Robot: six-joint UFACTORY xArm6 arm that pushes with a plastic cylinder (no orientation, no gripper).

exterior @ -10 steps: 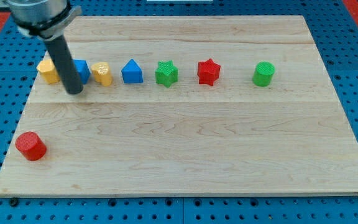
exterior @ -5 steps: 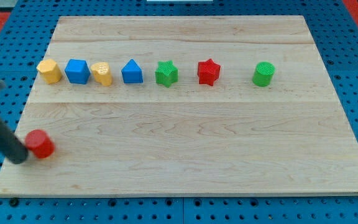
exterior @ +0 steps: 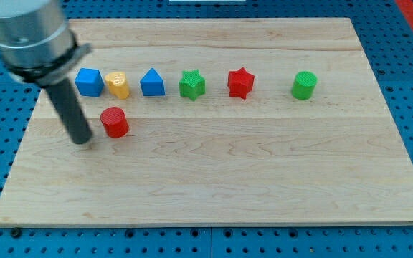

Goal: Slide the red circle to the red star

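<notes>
The red circle, a short cylinder, stands on the wooden board at the left, just below the row of blocks. The red star sits in that row, right of centre. My tip rests on the board just left of the red circle and slightly below it, a small gap apart. The rod rises up and left from the tip.
The row along the view's top holds a blue square block, a yellow block, a blue triangle block, a green star and a green cylinder. The arm covers the row's left end.
The red circle has slid from the board's lower left up and right to just under the row. My tip followed it from the left edge and now stands left of it.
</notes>
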